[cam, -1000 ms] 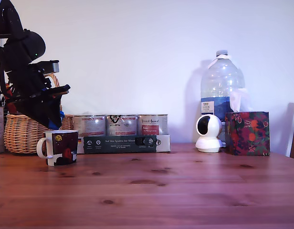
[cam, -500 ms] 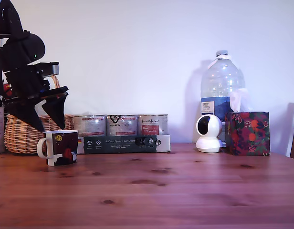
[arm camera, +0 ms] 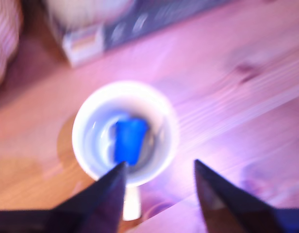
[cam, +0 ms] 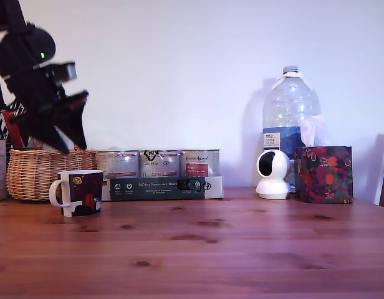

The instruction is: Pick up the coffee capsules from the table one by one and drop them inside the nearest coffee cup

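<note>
The capsule (arm camera: 129, 141) is lying inside the mug (cam: 76, 193), which is standing on the counter (cam: 211, 249) at the exterior view's left. Behind it a wicker basket (cam: 36, 173) is sitting, with three tins (cam: 159, 163) lined up to its right.

Capsule (arm camera: 129, 141): small, blue, tapered; lying on its side inside the mug, resting on the white bottom. Blurred in the wrist view; not showing in the exterior view.
Mug (cam: 76, 193): white rim and handle, dark picture with red and yellow spots; standing upright on the wooden table, handle pointing to the exterior view's left.
</note>
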Available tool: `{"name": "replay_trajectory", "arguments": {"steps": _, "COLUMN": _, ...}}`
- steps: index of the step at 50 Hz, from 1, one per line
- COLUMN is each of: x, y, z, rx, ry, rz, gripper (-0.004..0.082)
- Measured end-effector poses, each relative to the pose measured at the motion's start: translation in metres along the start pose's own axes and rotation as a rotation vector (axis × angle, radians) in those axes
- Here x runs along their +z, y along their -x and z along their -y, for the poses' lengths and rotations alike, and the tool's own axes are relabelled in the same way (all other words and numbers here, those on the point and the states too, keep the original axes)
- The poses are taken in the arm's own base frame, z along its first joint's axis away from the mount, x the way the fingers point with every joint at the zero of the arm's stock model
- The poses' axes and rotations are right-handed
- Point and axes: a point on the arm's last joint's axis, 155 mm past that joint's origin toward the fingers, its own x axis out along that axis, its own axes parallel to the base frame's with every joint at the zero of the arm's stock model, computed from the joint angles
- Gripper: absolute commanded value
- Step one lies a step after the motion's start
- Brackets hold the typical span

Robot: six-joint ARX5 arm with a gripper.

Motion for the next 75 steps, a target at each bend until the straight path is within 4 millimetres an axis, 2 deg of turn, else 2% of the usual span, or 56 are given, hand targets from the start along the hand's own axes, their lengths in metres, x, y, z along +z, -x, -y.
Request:
{"name": "replay_trajectory", "arguments": {"steps": 4, "x": 0.007, "y": 0.011, "z": 0.003, "rx": 0.005, "ry": -0.010, "rz": 0.027, "gripper": -0.0023}}
{"name": "replay_trajectory", "arguments": {"steps": 18, "x": 0.021, "y": 0.039, "z": 0.008, "rx": 0.031, "ry": -0.034, "rz": 0.100, "gripper": -0.0023}}
{"name": "replay_trajectory", "arguments": {"steps": 28, "x": 0.008, "y": 0.071, "z": 0.019, "rx": 0.059, "ry": -0.024, "rz": 0.200, "gripper": -0.0023}}
{"name": "replay_trajectory", "arguments": {"steps": 35, "x": -0.011, "y": 0.084, "z": 0.026, "rx": 0.072, "ry": -0.017, "rz": 0.251, "gripper": -0.0023}}
{"name": "replay_trajectory", "arguments": {"steps": 46, "x": -0.058, "y": 0.085, "z": 0.027, "rx": 0.107, "ry": 0.022, "rz": 0.259, "gripper": -0.0023}}
{"name": "replay_trajectory", "arguments": {"steps": 67, "x": -0.128, "y": 0.095, "z": 0.035, "rx": 0.151, "ry": 0.064, "rz": 0.393, "gripper": -0.0023}}
{"name": "replay_trajectory", "arguments": {"steps": 75, "x": -0.143, "y": 0.109, "z": 0.040, "rx": 0.168, "ry": 0.060, "rz": 0.482, "gripper": -0.0023}}
